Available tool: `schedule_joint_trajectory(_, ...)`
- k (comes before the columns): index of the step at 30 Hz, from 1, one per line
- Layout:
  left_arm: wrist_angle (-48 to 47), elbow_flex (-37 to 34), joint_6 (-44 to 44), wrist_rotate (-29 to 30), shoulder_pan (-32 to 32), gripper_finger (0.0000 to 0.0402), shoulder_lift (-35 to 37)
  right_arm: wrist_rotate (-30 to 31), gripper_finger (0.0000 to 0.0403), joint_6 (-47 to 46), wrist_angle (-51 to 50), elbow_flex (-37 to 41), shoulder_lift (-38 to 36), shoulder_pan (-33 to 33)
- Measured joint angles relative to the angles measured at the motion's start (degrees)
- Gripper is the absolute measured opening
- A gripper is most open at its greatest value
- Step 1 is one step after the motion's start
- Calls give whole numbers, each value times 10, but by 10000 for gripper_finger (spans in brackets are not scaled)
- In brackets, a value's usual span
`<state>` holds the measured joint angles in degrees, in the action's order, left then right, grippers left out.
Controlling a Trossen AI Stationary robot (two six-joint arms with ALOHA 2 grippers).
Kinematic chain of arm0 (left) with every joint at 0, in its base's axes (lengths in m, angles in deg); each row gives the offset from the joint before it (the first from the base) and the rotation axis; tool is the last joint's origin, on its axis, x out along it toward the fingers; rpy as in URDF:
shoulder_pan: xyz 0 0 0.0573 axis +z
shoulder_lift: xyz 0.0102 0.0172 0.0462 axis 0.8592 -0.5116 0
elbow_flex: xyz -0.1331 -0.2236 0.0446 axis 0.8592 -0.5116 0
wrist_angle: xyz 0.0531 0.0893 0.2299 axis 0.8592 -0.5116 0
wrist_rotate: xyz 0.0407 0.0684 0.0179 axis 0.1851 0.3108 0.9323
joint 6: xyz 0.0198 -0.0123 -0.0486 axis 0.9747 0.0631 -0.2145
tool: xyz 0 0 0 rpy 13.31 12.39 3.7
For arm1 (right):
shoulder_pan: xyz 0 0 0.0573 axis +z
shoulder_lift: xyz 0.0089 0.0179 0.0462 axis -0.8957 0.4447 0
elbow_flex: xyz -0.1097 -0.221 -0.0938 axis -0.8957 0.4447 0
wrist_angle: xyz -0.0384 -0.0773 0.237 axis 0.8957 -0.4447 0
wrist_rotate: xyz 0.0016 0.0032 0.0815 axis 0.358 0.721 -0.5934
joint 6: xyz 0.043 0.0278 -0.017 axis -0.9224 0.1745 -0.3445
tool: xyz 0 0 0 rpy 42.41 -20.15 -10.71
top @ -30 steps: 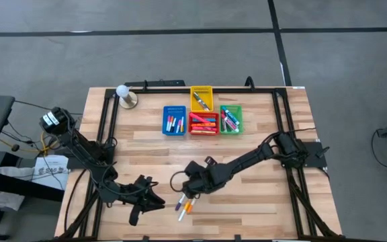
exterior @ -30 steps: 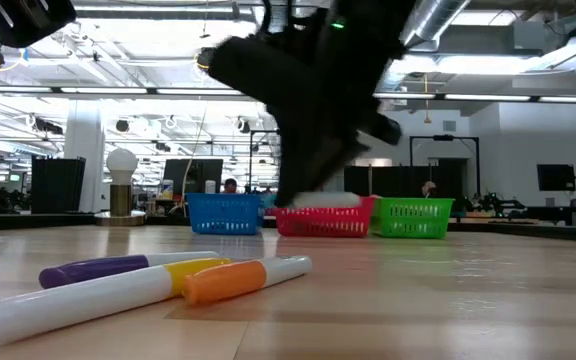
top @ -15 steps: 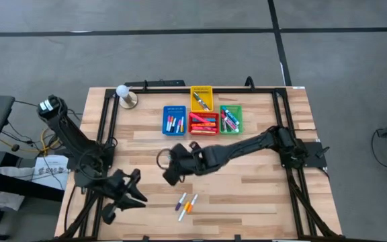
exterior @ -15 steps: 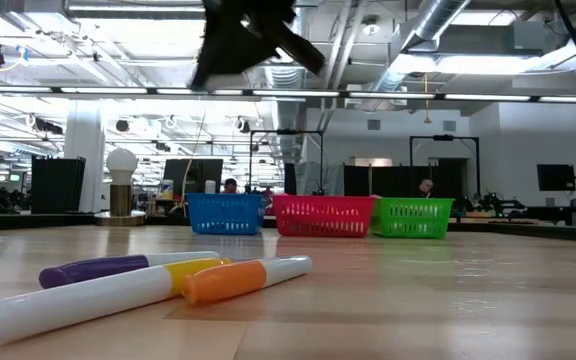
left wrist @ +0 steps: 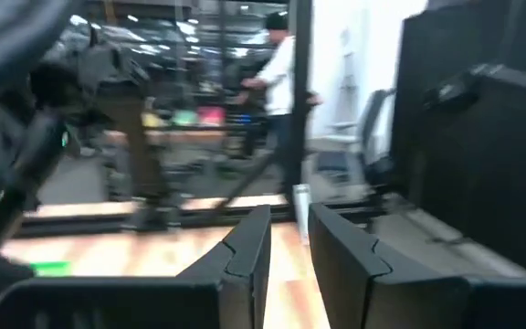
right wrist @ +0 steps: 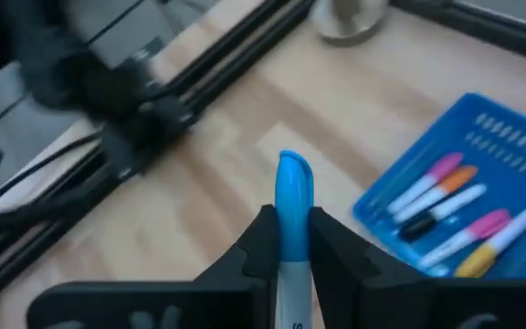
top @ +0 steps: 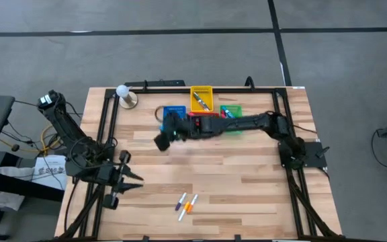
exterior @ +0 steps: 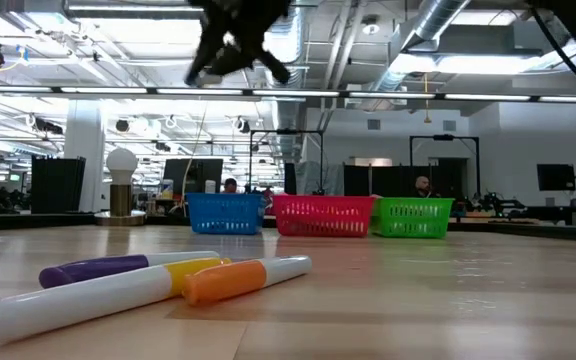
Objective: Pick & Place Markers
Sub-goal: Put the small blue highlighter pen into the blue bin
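My right gripper (top: 163, 138) hangs high over the table beside the blue bin (top: 175, 119), shut on a marker with a blue cap (right wrist: 294, 183) and a white barrel. The right wrist view shows that bin (right wrist: 510, 137) just ahead, with several markers lying in it. Three more markers (top: 187, 204), purple, yellow and orange (exterior: 233, 281), lie flat on the wood near the front edge. My left gripper (top: 116, 193) floats near the table's left front corner; its fingers (left wrist: 245, 256) stand a narrow gap apart with nothing between them. My right gripper pinches the marker's white barrel (right wrist: 292, 274) between its two fingers. The marker lies along the fingers, and its blue cap sticks out past the fingertips. The fingers slant down toward the table's left. The marker is lifted clear of the table.
Red (top: 203, 124), yellow (top: 201, 98) and green (top: 231, 118) bins with markers stand beside the blue one at the far middle. A white ball on a round stand (top: 124, 95) sits at the far left. Black rails (top: 106, 128) run along both sides.
My right gripper has risen from the three markers near the front edge and swung toward the far edge and the blue bin, carrying the blue-capped marker. My left gripper has lifted, rolled and drawn back toward the table's left edge. The three markers have stayed put.
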<state>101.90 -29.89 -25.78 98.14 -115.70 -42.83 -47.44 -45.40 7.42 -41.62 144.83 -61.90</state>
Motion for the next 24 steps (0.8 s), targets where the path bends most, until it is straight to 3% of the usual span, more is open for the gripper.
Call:
schedule_joint_trajectory(12, -3, 0, 106, 245, 0, 76, 1, -35, 37, 44, 10, 7, 10, -127)
schedule_joint_trajectory(20, -3, 0, 105, 267, 22, 76, 1, -111, 40, 40, 50, 7, 78, -150)
schedule_joint_trajectory(24, -2, 0, 103, 271, 25, 76, 1, -118, 38, 28, 57, 7, 101, -153)
